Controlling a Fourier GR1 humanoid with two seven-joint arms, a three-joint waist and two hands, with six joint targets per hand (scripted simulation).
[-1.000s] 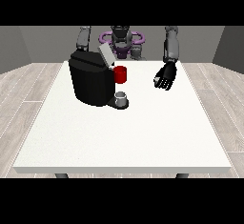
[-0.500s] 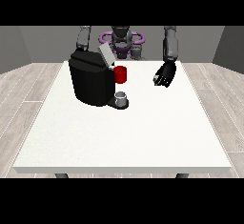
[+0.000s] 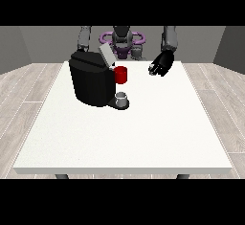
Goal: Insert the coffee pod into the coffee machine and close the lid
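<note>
Front view, from across the table: coffee machine sits on the white table toward the view's left, a black block with its grey lid tilted up and open. I note a red thing at the machine, just under the raised lid, and a small grey thing on the machine's base below it; that is not the coffee pod, so I log it only as a grey, squat, cup-like shape. The hand at the view's right hangs above the far edge of the table, well apart from the machine; its fingers look loosely curled downward and I see a small whitish thing, the coffee pod, held in them. The other arm shows only behind the machine; its hand is hidden from me. My read: the lid is up and not yet closed, so the insertion step is still in hand, and closing remains. Next move, I judge, calls for carrying the pod across to the machine and putting it into the red holder under the open lid, approaching from above to avoid knocking the machine.
</note>
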